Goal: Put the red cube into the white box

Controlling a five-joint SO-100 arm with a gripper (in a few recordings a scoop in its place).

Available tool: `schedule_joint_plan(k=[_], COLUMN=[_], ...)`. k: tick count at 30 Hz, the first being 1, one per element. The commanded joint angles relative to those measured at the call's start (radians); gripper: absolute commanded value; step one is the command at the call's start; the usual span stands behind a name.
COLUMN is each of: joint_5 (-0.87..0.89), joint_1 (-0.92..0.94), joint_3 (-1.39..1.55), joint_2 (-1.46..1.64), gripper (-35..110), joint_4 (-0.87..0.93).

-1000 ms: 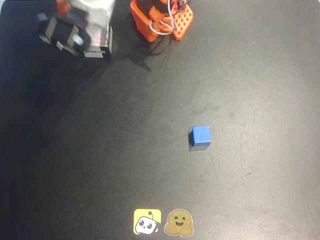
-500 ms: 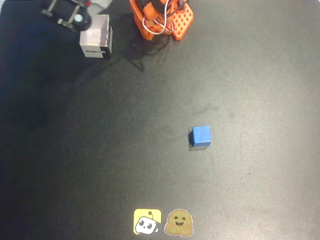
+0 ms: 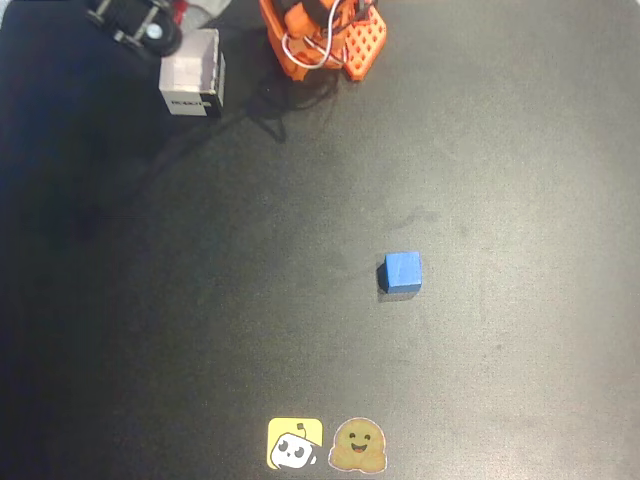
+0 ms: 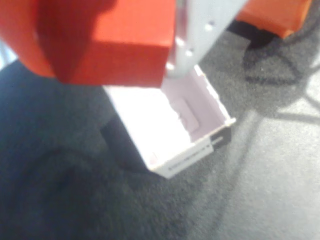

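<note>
- Overhead view: white box (image 3: 192,76) sits top left on the black mat (image 3: 300,340), open top up, dark printed label on its lower side wall.
- Gripper (image 3: 135,18) is at the top edge, just up-left of the box, mostly cut off by the frame. Black & grey parts w/ a bit of red showing beside them. Can't tell from this angle how the fingers stand.
- Orange arm base (image 3: 322,35) is top centre, right of the box, white wires looped over it.
- Blue cube (image 3: 402,272) lies alone right of centre, well apart from box & arm.
- Two stickers at the bottom edge side by side: a yellow one (image 3: 295,443) and a tan smiley one (image 3: 358,445).
- Wrist view: red cube (image 4: 117,42) is up top, big & close, pinched between an orange finger (image 4: 22,40) on the left & a pale grey finger (image 4: 200,30) on the right. Fingers pressed against its sides, cube off the mat.
- Below it the white box (image 4: 200,145), seen tilted in the pic, inside pale & bare, printed strip on its near wall. Cube hangs above the box's upper-left part, not inside.
- Orange base corner (image 4: 275,15) top right; dark shadows across the grey mat (image 4: 260,200).
</note>
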Motion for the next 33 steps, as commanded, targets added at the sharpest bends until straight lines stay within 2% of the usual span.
schedule_joint_plan(k=[1, 27, 33], joint_5=[-0.003, 0.018, 0.023], joint_1=[0.041, 0.089, 0.081], joint_3=[0.006, 0.126, 0.15], joint_2=[-0.034, 0.041, 0.11], gripper=[0, 0, 6], joint_4=[0.072, 0.012, 0.003])
